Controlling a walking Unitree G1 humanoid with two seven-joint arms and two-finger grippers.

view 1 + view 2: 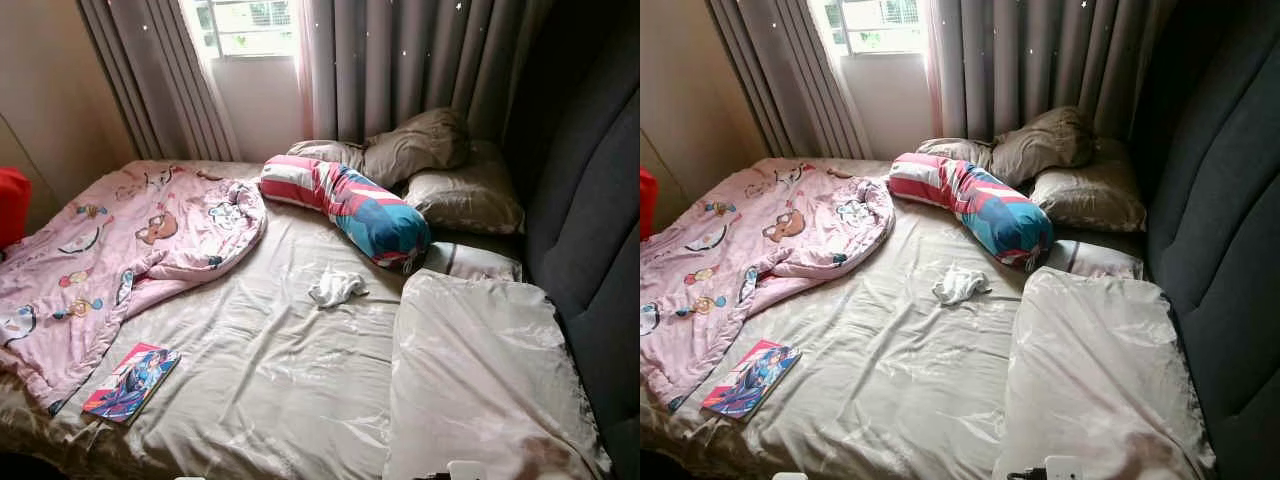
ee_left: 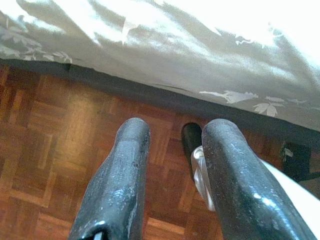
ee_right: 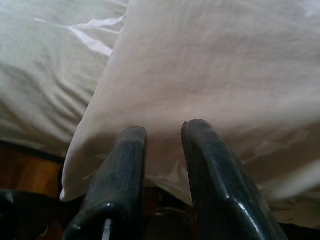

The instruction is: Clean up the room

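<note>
Both grippers, left (image 2: 172,150) & right (image 3: 162,150), fingers slightly apart, empty; right faces pillow (image 3: 210,75), left over floor (image 2: 50,130).

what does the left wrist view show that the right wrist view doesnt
Left wrist view: the wooden parquet floor beneath the left tool, the bed's dark base edge, and leaf-patterned sheet hanging above it.

Right wrist view: the large pale pillow just ahead of the right tool, lying on the bed.

Both: two black fingers with a gap between them, holding nothing, and the satin bed sheet.
</note>
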